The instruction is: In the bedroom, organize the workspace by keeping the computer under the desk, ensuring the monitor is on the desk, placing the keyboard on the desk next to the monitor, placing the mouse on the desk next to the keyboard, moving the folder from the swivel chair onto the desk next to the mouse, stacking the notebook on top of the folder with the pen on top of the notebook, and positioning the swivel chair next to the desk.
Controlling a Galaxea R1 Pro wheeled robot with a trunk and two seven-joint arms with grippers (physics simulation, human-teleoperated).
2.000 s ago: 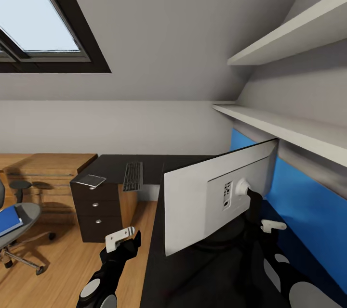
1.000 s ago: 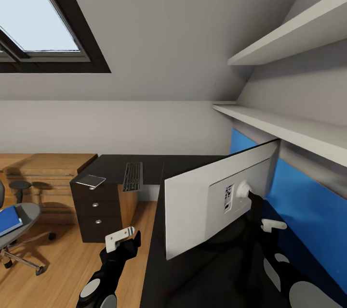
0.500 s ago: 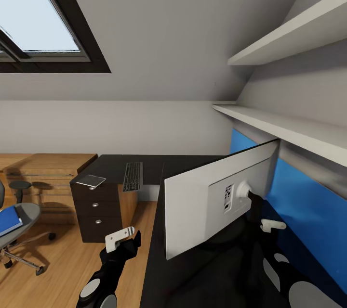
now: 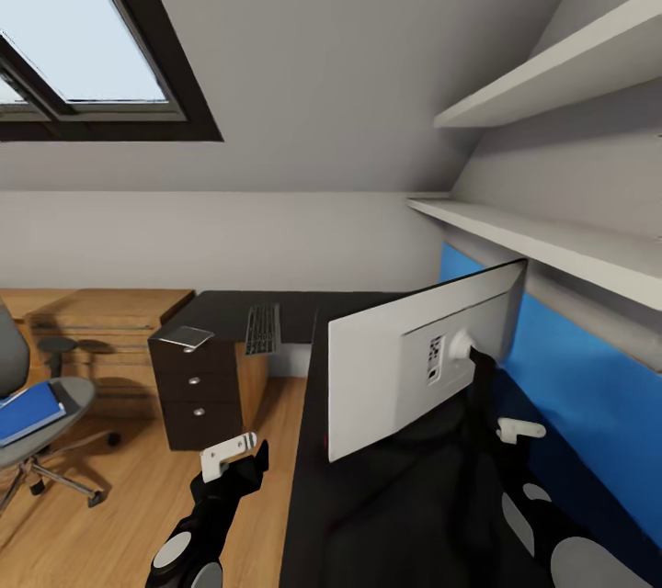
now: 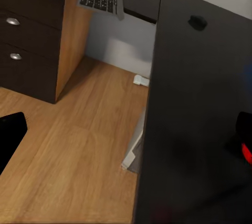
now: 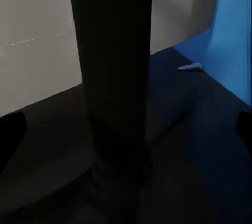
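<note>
Monitor [image 4: 405,372] centre-right, white back facing camera, standing on glossy black desk [image 4: 368,514]. Keyboard [image 4: 263,329] on far desk wing left of centre, just beside grey notebook [image 4: 186,336] atop three-drawer unit [image 4: 195,386]. Blue folder [image 4: 29,412] on swivel chair [image 4: 41,418] seat at left edge. Left gripper [image 4: 241,456] low, left of centre, over wood floor. Right gripper [image 4: 517,430] lower right, in front of monitor stand; finger spread unclear. Skylight [image 4: 78,37] upper left, shelves [image 4: 542,156] upper right.
</note>
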